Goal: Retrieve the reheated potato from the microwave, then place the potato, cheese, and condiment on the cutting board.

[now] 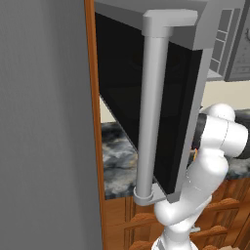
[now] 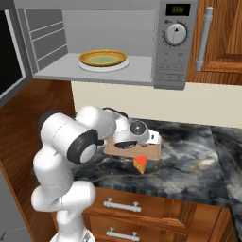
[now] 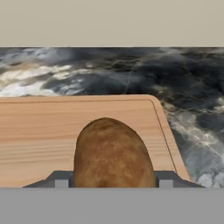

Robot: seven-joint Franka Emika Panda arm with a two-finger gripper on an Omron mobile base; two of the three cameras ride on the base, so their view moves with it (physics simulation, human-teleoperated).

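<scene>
The brown potato (image 3: 111, 153) sits between my gripper's (image 3: 113, 183) two fingertips, and the gripper is shut on it. Under it lies the tan cutting board (image 3: 39, 127), with the potato close over the board's right part; I cannot tell whether they touch. From the right base, my gripper (image 2: 152, 139) hangs low over the cutting board (image 2: 154, 151) on the counter. The orange cheese (image 2: 140, 164) wedge lies just in front of the board. The microwave (image 2: 118, 42) above stands open, its door (image 1: 166, 112) swung out. The condiment is out of view.
Inside the microwave rests a yellow-rimmed plate (image 2: 103, 59). The dark marble counter (image 2: 194, 156) stretches right of the board, with a pale wall behind. Wooden drawers (image 2: 142, 208) lie below, and a wooden cabinet (image 2: 222, 33) hangs right of the microwave.
</scene>
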